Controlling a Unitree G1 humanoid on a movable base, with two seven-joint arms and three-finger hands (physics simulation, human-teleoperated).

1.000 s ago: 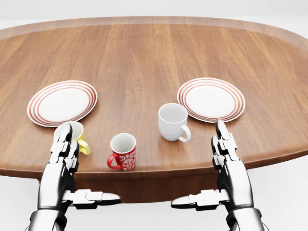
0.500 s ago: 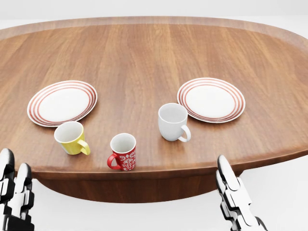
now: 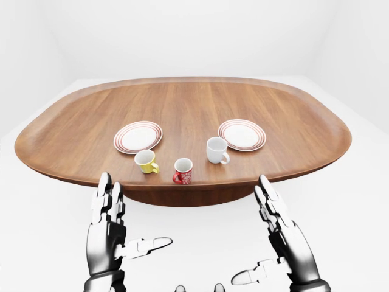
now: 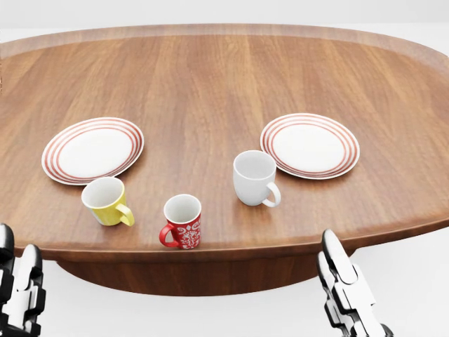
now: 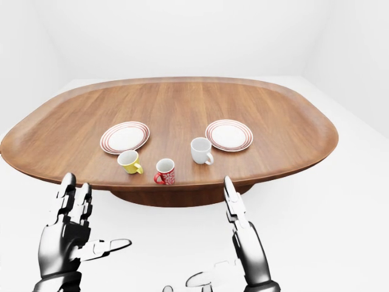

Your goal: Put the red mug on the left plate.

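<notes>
The red mug (image 4: 182, 222) with a white pattern stands upright near the table's bottom edge in the head view, handle to the left. The left plate (image 4: 92, 150), white with red rings, lies up and left of it, past a yellow mug (image 4: 105, 201). Both hands hang below the table edge, apart from every object. My left hand (image 3: 124, 222) is open, fingers pointing up and thumb out to the right. My right hand (image 3: 258, 234) is open too, thumb out to the left. Only their fingertips show in the head view.
A white mug (image 4: 255, 177) stands right of the red mug, and a second red-ringed plate (image 4: 309, 145) lies beyond it on the right. The oval wooden table (image 3: 182, 103) rests on a central base, with white floor all round.
Both hands dropped from the table's near edge to below it, mostly within the first half second. The whole head picture shifted a few pixels right; the mugs and plates stayed put on the table.
</notes>
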